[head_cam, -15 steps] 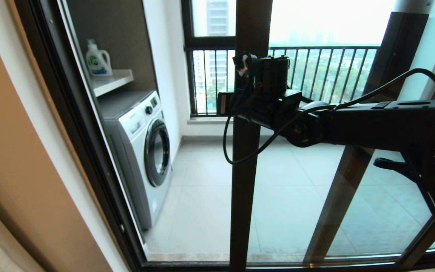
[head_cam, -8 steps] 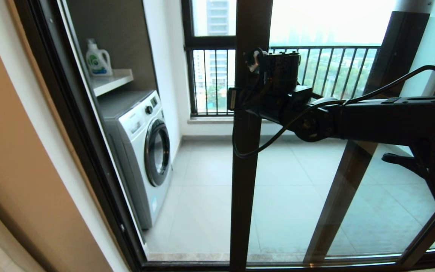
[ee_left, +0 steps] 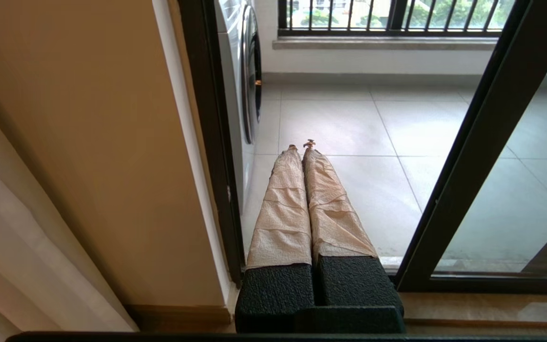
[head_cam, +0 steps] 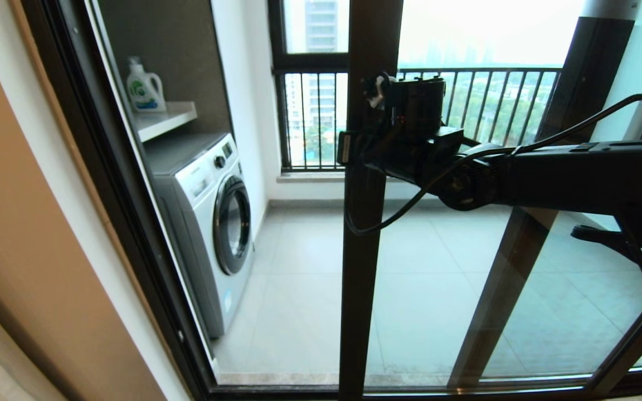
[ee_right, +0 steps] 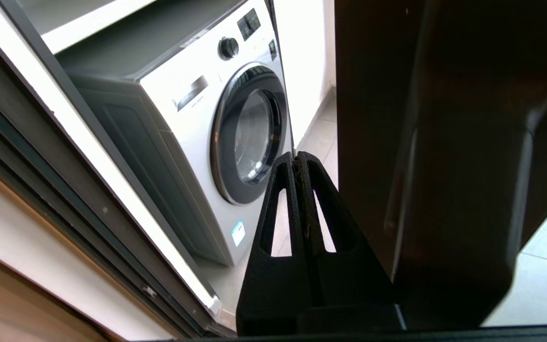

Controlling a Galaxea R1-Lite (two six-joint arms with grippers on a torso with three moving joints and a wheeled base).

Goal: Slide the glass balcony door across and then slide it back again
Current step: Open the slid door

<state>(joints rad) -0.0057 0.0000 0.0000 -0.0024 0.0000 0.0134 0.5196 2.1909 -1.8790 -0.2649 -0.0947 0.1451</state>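
Balcony floor (head_cam: 310,289): pale grey square tiles, thin grout lines. White front-loading washing machine (head_cam: 209,223) stands directly on it at the left side, against the wall, its round door facing across the tiles. White shelf (head_cam: 168,120) above the machine carries one white detergent bottle (head_cam: 144,88), upright, near the shelf's front edge.

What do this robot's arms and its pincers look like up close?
The right arm is a boxy matt-black beam with a round joint, a stubby black wrist block and a loose black cable looping beneath it. The right gripper has two black plastic fingers, tapering to a point, each with a long slot cut through. The left gripper has textured black bases, and its long fingers are wrapped in wrinkled beige tape.
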